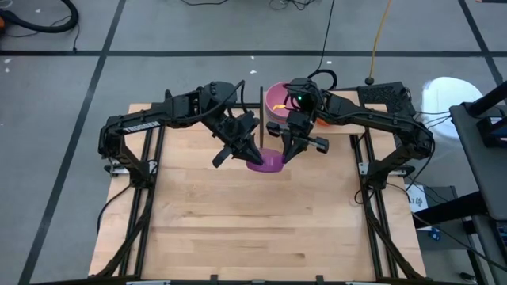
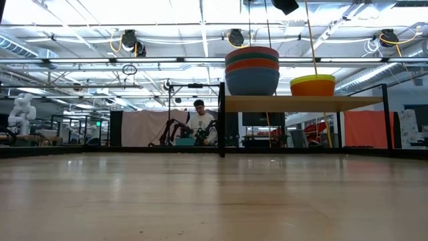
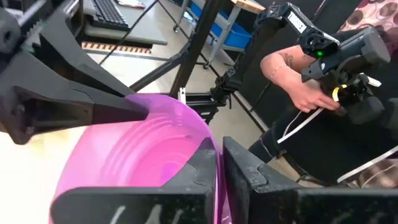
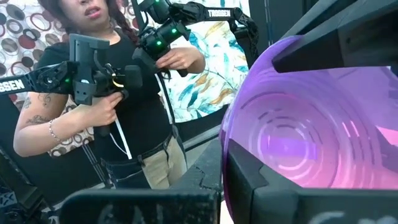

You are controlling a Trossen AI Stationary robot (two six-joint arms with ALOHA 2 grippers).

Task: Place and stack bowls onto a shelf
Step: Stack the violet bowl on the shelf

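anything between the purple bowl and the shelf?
Nothing visible. Both grippers, left and right, hold the purple bowl just in front of the shelf. Stacked bowls and an orange-yellow pair already sit there.

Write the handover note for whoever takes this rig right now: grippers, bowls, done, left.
Left gripper: shut on the purple bowl rim, held above the table.
Right gripper: shut on the same bowl's opposite rim.
Shelf: holds a stack of large bowls with pink on top, and beside it a small stack, yellow over orange.
Done: those stacks.
Left: purple bowl, probably onto the pink-topped stack.
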